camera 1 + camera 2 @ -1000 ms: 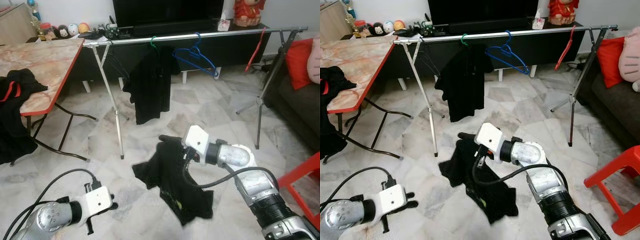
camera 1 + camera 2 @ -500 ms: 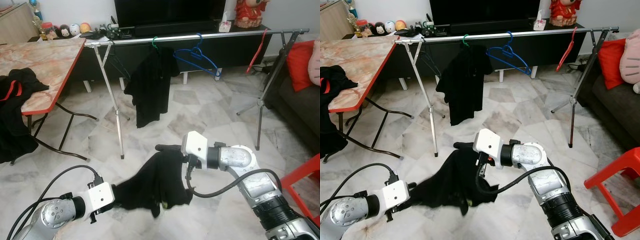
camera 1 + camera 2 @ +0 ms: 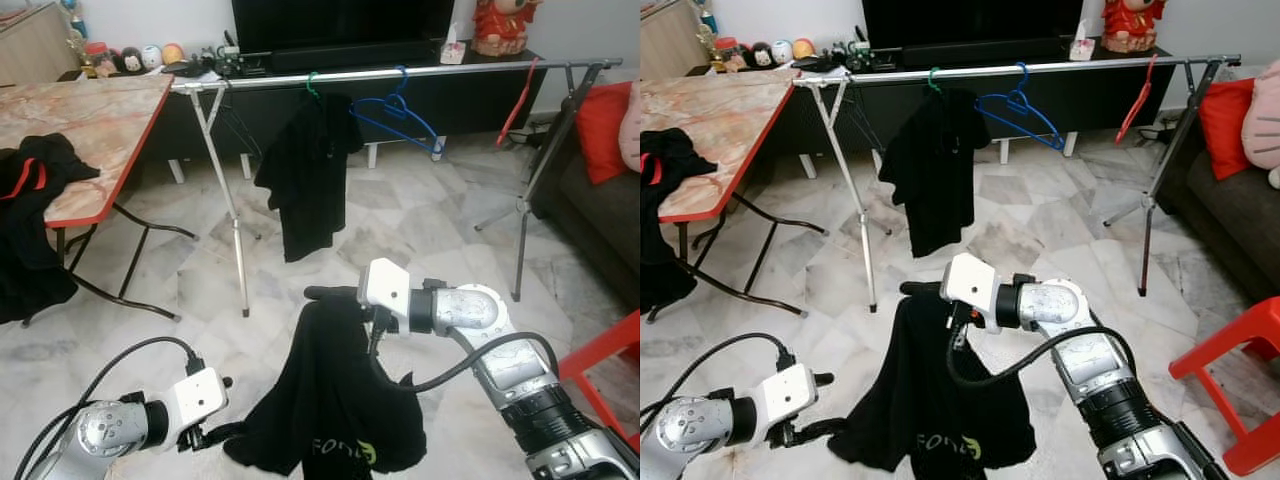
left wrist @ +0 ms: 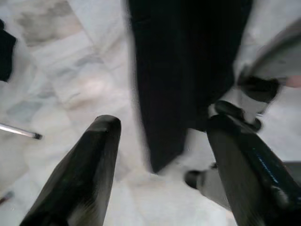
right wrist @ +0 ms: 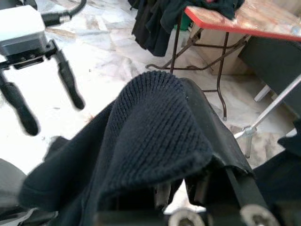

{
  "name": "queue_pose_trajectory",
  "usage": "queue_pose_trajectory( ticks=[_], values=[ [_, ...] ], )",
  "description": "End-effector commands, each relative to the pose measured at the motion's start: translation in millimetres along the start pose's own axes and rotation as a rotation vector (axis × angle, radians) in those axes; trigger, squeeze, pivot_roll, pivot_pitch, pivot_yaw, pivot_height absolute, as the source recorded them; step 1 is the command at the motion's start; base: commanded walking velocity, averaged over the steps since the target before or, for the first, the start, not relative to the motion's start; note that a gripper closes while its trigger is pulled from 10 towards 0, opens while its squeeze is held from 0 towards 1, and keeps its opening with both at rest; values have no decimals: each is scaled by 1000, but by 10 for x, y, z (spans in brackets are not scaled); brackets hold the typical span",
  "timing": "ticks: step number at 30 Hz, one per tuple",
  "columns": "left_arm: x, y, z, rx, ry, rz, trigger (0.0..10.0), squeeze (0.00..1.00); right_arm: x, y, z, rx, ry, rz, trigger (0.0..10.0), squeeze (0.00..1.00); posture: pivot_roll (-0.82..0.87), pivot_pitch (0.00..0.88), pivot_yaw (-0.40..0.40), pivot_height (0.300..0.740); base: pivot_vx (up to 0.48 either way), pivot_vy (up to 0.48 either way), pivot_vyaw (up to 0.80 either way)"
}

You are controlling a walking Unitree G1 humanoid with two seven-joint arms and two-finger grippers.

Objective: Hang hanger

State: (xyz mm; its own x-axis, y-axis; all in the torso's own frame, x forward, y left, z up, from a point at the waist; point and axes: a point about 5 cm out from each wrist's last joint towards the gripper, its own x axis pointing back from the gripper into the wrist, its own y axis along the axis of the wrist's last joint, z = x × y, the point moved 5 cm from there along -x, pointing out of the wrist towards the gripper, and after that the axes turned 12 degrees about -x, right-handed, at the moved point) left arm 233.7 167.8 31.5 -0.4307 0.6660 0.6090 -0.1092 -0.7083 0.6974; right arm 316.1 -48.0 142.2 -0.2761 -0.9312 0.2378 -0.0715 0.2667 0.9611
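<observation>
My right gripper point(image 3: 335, 293) is pressed shut on the collar end of a black shirt point(image 3: 335, 400), which drapes down from my fingers toward the floor point(image 3: 420, 215); whether a hanger sits inside it I cannot tell, since the cloth covers my fingers in the right wrist view. My left gripper point(image 3: 215, 432) is low beside the shirt's bottom corner with its fingers point(image 4: 89, 160) spread, the hem hanging just beyond their tips, not pinched. The risk, as I judge it, is that the shirt slides off my right fingers if I swing it up fast, or that the loose hem drags and catches on the rack's leg point(image 3: 235, 240). The rail point(image 3: 400, 72) runs across ahead of me, well apart from my hands, and already carries another black shirt on a green hanger point(image 3: 312, 85), a bare blue hanger point(image 3: 395, 115) and a red hanger point(image 3: 517, 100) near the far end. The gap between blue and red looks the freest spot. A table point(image 3: 90, 120) with dark clothes on its edge stands to my left and a red stool point(image 3: 605, 350) to my right, both narrowing my approach.
</observation>
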Motion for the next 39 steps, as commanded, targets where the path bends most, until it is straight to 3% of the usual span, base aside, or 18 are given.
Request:
queue_pose_trajectory(
  ticks=[1, 6, 14, 15, 16, 22, 24, 27, 29, 33, 39],
  values=[
    [41, 5, 15, 17, -10, 1, 10000, 1000, -52, 251, 56, 60, 32, -71, 0, 0, -30, 15, 35, 740, 0, 0, 0],
    [32, -37, 47, 14, -2, 20, 10000, 1000, -57, 284, 64, 67, 41, -78, 0, 0, -33, 13, 35, 740, 0, 0, 0],
    [-27, -92, 304, 16, 176, 33, 10000, 1000, -46, 314, 104, 74, 60, -78, 0, 0, -37, 13, 34, 740, 0, 0, 0],
    [-26, -115, 340, 1, 201, 46, 10000, 788, -45, 318, 105, 75, 60, -79, 0, 0, -37, 13, 34, 740, 0, 0, 0],
    [-29, -140, 352, 5, 210, 52, 10000, 0, -46, 323, 106, 76, 61, -79, 0, 0, -36, 14, 34, 740, 0, 0, 0],
    [-76, -234, 310, 22, 193, 83, 10000, 0, -60, 367, 117, 84, 68, -87, 0, 0, -37, 18, 33, 740, 0, 0, 0],
    [-118, -265, 207, 62, 138, 82, 10000, 0, -69, 386, 123, 86, 69, -93, 0, 0, -38, 20, 34, 740, 0, 0, 0],
    [-156, -377, -92, 137, -17, 107, 10000, 0, -86, 418, 136, 90, 72, -103, 0, 0, -43, 22, 38, 740, 0, 0, 0],
    [-168, -424, -158, 158, -41, 115, 10000, 0, -92, 431, 131, 93, 67, -106, 0, 0, -43, 22, 39, 740, 0, 0, 0],
    [-191, -465, -212, 198, -62, 118, 10000, 0, -106, 455, 132, 93, 65, -113, 0, 0, -42, 23, 39, 740, 0, 0, 0],
    [-223, -504, -163, 163, -28, 134, 10000, 0, -130, 495, 154, 98, 73, -125, 0, 0, -42, 23, 40, 740, 0, 0, 0]
  ],
)
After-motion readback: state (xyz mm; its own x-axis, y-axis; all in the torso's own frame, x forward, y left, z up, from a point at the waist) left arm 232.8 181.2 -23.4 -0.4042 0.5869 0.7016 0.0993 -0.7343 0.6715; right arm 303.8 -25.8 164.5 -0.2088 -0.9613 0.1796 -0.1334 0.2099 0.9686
